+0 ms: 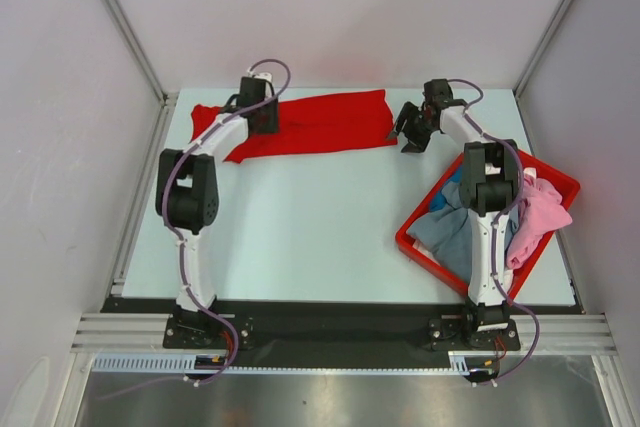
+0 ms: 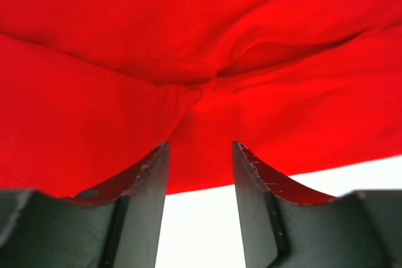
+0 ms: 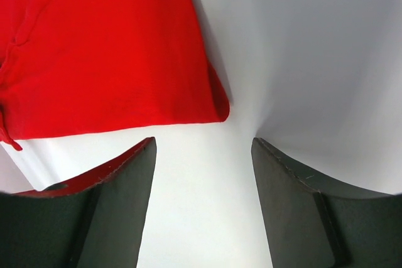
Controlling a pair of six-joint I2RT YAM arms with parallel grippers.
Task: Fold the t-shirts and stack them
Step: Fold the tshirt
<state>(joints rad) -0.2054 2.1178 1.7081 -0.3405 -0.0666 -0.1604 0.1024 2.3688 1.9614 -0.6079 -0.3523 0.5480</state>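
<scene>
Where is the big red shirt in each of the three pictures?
Top external: the red t-shirt lies along the far edge of the table.
Left wrist: it fills the upper part, beyond the left gripper.
Right wrist: upper left, ahead of the right gripper.
Shared landmark: the pale table under it.

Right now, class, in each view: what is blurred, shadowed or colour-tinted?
Top external: sharp, evenly lit. Left wrist: the red t-shirt looms close, slightly soft, tinting the left gripper red. Right wrist: the shirt's corner shadows the table; the right gripper also picks up red.
</scene>
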